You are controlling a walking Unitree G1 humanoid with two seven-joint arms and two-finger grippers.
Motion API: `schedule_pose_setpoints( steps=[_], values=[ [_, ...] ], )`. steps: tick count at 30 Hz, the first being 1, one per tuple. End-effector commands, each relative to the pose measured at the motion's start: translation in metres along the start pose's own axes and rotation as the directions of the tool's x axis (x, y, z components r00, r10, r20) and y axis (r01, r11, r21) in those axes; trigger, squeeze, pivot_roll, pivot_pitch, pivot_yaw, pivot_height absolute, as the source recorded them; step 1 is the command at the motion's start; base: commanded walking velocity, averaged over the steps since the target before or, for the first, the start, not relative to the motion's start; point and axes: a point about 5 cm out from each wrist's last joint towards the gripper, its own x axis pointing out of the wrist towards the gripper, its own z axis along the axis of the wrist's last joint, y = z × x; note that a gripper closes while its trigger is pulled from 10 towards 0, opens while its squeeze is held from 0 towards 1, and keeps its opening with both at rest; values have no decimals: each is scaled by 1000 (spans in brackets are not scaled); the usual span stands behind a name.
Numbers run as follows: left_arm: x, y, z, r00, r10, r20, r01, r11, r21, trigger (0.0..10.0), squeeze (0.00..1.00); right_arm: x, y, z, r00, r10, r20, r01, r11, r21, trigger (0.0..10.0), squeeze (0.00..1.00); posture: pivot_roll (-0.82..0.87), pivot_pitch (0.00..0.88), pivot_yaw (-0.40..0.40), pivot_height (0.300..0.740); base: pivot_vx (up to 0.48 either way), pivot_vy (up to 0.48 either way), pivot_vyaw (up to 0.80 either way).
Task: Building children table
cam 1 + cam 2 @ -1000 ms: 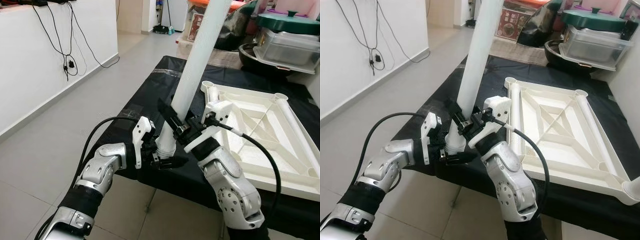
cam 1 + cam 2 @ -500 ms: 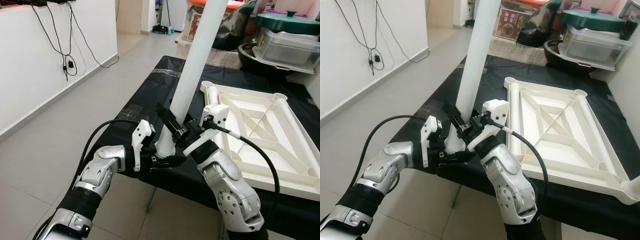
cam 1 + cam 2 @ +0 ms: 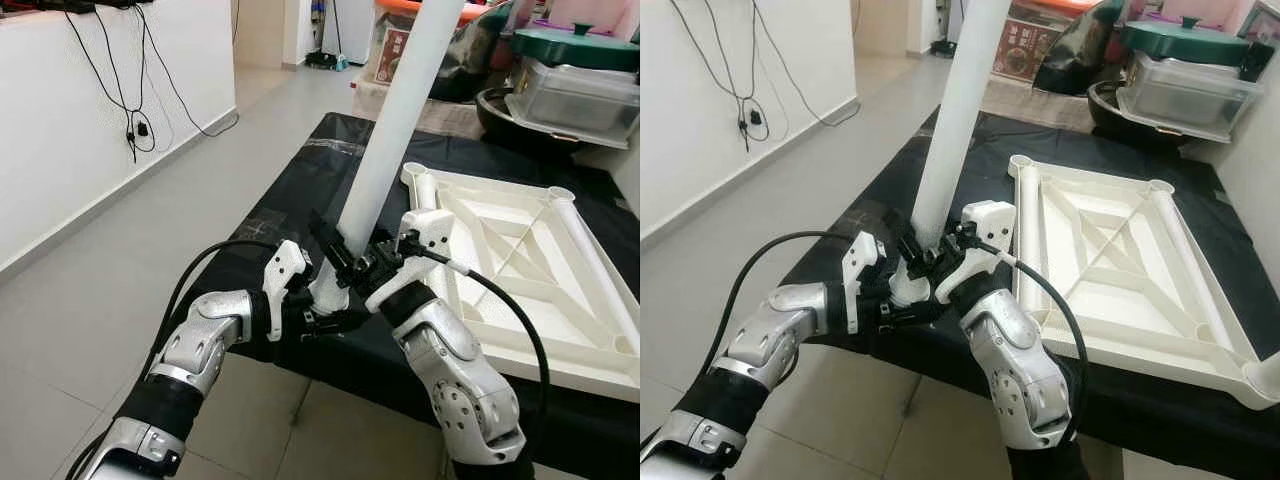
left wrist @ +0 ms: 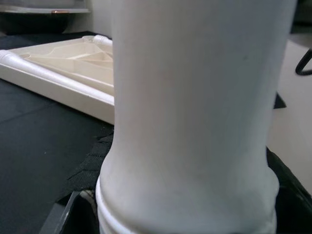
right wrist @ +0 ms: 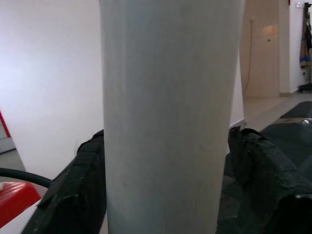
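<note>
A long white table leg (image 3: 385, 150) stands tilted over the front left edge of a table draped in black cloth (image 3: 300, 190). My left gripper (image 3: 325, 318) is shut on the ribbed collar at the leg's lower end (image 4: 195, 122). Just above it, my right gripper (image 3: 345, 262) is shut on the shaft (image 5: 165, 117), with a black pad (image 5: 80, 190) pressed against each side. The white tabletop (image 3: 520, 250) lies upside down on the cloth to the right, ribs facing up, with a round socket (image 3: 418, 172) at its near left corner.
Another white tube (image 3: 600, 270) lies along the tabletop's right edge. A clear plastic box under a green lid (image 3: 575, 70) and dark pots crowd the back right. A white wall with hanging cables (image 3: 130, 90) bounds the left, and grey floor tiles (image 3: 120, 280) lie beside the table.
Both arms and the leg have barely moved. Both grips on the leg are unchanged.
</note>
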Motion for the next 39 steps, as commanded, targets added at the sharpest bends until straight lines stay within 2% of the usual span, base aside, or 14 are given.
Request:
schedule_pose_setpoints(
  steps=[1,6,10,17,18,19,20,26,34,35,36,37,39],
  values=[
    [3,0,0,1000,-2,-27,3,999,35,10000,0,-2,-5,-3,999,-34,-26,34,999,-11,10000,0,123,0,-99,740,0,0,0],
    [0,1,-9,995,9,-103,0,996,93,10000,0,-2,-10,-1,997,-64,-31,65,997,29,10000,0,122,0,-98,740,0,0,0],
    [-3,0,-17,990,15,-144,2,993,116,10000,0,-2,-7,5,999,-48,-14,49,996,80,10000,0,119,0,-97,740,0,0,0],
    [-4,0,-21,987,17,-158,2,993,121,10000,0,-2,-3,7,1000,-22,-14,23,994,110,10000,0,118,0,-96,740,0,0,0],
    [-4,3,-23,986,31,-166,-9,991,131,10000,0,-1,2,5,1000,4,-20,-1,989,147,1333,0,120,0,-98,740,0,0,0],
    [-4,3,-23,986,31,-166,-9,991,131,10000,0,-1,2,5,1000,4,-20,-1,989,147,1333,0,120,0,-98,740,0,0,0],
    [-4,4,-23,985,37,-167,-14,990,137,10000,0,-2,5,4,1000,17,-21,-14,987,163,0,0,119,0,-98,740,0,0,0],
    [-2,3,-23,987,39,-153,-17,989,144,10000,0,-5,15,-2,998,45,-33,-38,982,183,0,0,121,0,-101,740,0,0,0],
    [-1,4,-21,990,44,-137,-23,988,151,10000,0,-5,10,-2,999,30,-37,-24,986,163,0,0,121,0,-100,740,0,0,0],
    [-1,6,-18,992,60,-111,-42,987,155,10000,357,-5,8,-1,999,26,-37,-19,987,159,0,0,121,0,-100,740,0,0,0],
    [-1,6,-18,992,60,-111,-42,987,155,10000,357,-5,8,-1,999,26,-37,-19,987,159,0,0,121,0,-100,740,0,0,0],
    [-1,11,-13,992,102,-67,-91,984,153,10000,1000,-5,6,-1,999,21,-36,-15,988,155,0,0,119,0,-100,740,0,0,0],
    [-1,14,-11,992,123,-39,-116,981,154,10000,1000,-6,4,-1,999,15,-37,-10,988,151,0,0,119,0,-100,740,0,0,0]
  ],
)
